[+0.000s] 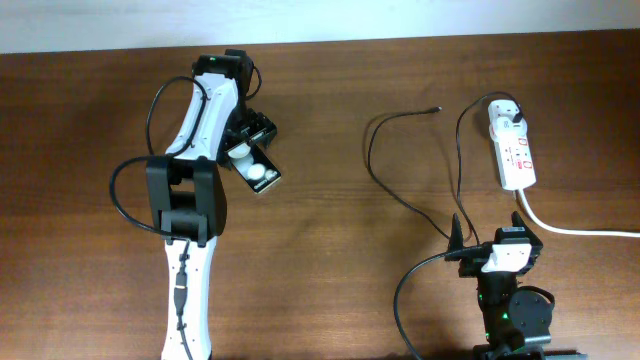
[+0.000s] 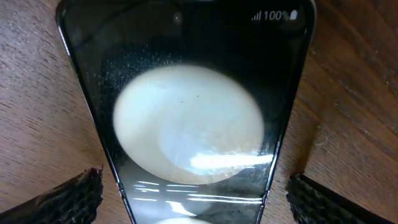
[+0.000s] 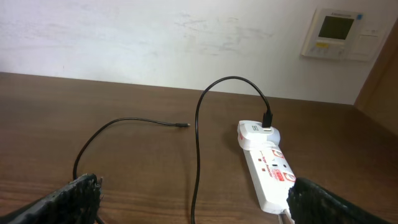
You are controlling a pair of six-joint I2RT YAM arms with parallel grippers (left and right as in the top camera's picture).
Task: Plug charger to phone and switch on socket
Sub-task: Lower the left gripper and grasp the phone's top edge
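Note:
The phone (image 1: 262,175) is black and glossy with two white round spots and lies on the table at the left. In the left wrist view the phone (image 2: 193,118) fills the frame, with small white text at its far end. My left gripper (image 1: 247,150) (image 2: 196,196) is open, one finger on each side of the phone with wood showing between. The socket (image 1: 517,155) (image 3: 270,177) is a white strip with red marks at the right. A white adapter (image 1: 505,115) (image 3: 258,134) sits in it. The charger cable (image 1: 385,170) (image 3: 198,143) loops to a loose tip (image 1: 435,108) (image 3: 185,126). My right gripper (image 1: 488,230) (image 3: 193,199) is open and empty, near the table's front edge.
The socket's thick white cord (image 1: 580,230) runs off to the right edge. The robots' black cables loop beside the left arm (image 1: 125,190) and the right arm's base (image 1: 405,300). A wall panel (image 3: 339,34) hangs behind the table.

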